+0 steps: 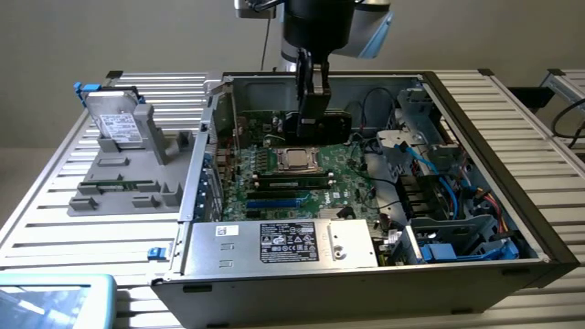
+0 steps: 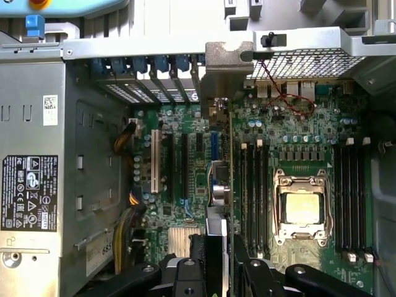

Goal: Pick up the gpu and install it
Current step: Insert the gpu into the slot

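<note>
The flat rectangular gpu [image 1: 320, 123] [image 2: 220, 185], with its black cooler and silver metal bracket, is held edge-on by the black two-finger gripper [image 1: 311, 103] [image 2: 218, 255]. The jaws are clamped narrow on its thin edge, over the green motherboard [image 1: 274, 188] in the open grey metal case [image 1: 484, 137].

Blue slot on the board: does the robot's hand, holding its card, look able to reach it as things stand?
Probably yes. The case lies open, the hand holds the graphics card upright above the board, and nothing lies across the blue slot.
</note>
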### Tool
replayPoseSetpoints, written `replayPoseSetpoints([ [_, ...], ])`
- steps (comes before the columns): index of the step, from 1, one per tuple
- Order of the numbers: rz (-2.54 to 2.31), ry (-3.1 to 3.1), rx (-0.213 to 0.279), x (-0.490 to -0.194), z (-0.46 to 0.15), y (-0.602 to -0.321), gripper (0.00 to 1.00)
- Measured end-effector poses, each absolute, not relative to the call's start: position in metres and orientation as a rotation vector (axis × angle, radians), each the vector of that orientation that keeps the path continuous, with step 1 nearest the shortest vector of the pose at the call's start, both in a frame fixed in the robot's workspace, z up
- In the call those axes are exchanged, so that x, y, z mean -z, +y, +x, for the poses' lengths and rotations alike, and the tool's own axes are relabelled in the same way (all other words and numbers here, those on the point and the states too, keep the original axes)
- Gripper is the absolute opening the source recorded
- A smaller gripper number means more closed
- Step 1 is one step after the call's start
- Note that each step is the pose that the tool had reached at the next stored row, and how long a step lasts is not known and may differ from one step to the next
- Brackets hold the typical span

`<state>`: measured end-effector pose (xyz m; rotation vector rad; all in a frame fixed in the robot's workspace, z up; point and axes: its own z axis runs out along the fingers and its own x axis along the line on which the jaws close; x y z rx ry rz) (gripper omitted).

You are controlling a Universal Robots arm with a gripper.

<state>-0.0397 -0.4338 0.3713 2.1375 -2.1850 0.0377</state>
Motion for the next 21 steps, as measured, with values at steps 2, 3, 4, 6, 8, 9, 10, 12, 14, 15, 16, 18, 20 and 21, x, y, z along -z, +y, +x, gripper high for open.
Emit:
replayPoseSetpoints([
  [2, 2.136, -2.183, -0.033, -0.3703, -0.0397, -0.4337, 0.28],
  [3, 2.134, -2.181, -0.03, -0.3699, -0.0398, -0.4337, 0.28],
  [4, 2.132, -2.178, -0.024, -0.3695, -0.0398, -0.4336, 0.28],
  [6, 2.125, -2.17, -0.007, -0.3686, -0.0398, -0.4335, 0.28],
  [8, 2.118, -2.161, 0.01, -0.3676, -0.0398, -0.4335, 0.28],
  [9, 2.117, -2.159, 0.015, -0.367, -0.0398, -0.4335, 0.28],
  [10, 2.117, -2.16, 0.02, -0.3666, -0.0399, -0.4335, 0.28],
  [12, 2.123, -2.165, 0.034, -0.3658, -0.0398, -0.4335, 0.28],
  [14, 2.127, -2.172, 0.05, -0.3648, -0.0398, -0.4335, 0.28],
  [15, 2.129, -2.174, 0.054, -0.3643, -0.0399, -0.4334, 0.28],
  [16, 2.129, -2.174, 0.054, -0.3643, -0.0399, -0.4334, 0.28],
  [18, 2.128, -2.174, 0.054, -0.3639, -0.0399, -0.4334, 0.28],
  [20, 2.128, -2.173, 0.05, -0.3623, -0.0404, -0.4332, 0.28],
  [21, 2.128, -2.173, 0.05, -0.3613, -0.0407, -0.4331, 0.28],
])
